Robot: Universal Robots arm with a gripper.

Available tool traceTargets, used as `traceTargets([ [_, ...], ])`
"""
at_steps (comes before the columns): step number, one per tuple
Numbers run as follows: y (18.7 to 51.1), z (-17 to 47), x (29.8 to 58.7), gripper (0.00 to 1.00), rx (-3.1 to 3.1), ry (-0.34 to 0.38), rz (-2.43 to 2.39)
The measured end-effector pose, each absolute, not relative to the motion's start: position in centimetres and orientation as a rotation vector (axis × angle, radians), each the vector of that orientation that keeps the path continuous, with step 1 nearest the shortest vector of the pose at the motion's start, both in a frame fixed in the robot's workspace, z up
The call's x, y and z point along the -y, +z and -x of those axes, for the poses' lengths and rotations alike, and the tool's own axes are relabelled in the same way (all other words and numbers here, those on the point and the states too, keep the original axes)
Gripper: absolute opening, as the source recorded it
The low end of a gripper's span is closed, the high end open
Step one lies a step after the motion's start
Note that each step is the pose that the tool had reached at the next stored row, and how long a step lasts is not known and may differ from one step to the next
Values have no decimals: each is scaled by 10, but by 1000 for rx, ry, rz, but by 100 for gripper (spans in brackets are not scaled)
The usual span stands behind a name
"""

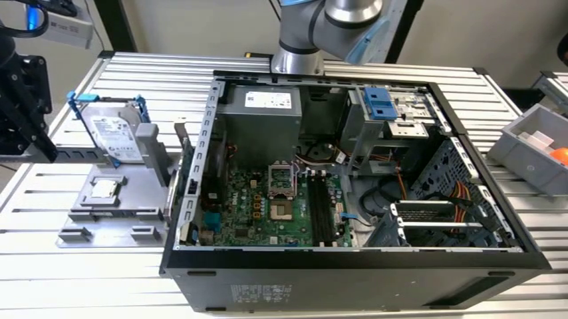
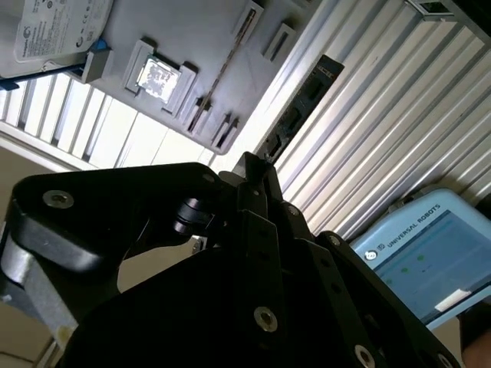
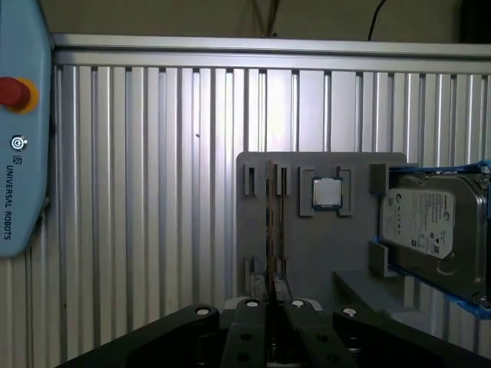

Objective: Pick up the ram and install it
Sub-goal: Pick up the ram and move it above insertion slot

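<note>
Dark, thin ram [image 3: 268,230] edge-on in grey holder [image 3: 322,245]

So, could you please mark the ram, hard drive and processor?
ram [image 3: 269,230], first wrist view, thin edge.
hard drive [image 3: 430,226], first wrist view, labelled face.
processor [image 3: 327,193], first wrist view, metal lid.

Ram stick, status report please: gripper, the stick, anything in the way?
Gripper short of the grey holder, lined up with the ram. Ram on edge in a holder slot, not picked up. Chip and hard drive beside it, apart.
</note>
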State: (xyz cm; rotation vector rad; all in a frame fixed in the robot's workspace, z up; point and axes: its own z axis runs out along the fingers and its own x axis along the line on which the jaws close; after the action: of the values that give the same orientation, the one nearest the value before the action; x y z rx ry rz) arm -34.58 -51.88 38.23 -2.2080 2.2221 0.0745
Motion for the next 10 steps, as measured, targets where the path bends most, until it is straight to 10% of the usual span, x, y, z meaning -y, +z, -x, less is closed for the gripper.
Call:
traceTargets([
  [10,383,343,519,0,-2222,75,2208],
])
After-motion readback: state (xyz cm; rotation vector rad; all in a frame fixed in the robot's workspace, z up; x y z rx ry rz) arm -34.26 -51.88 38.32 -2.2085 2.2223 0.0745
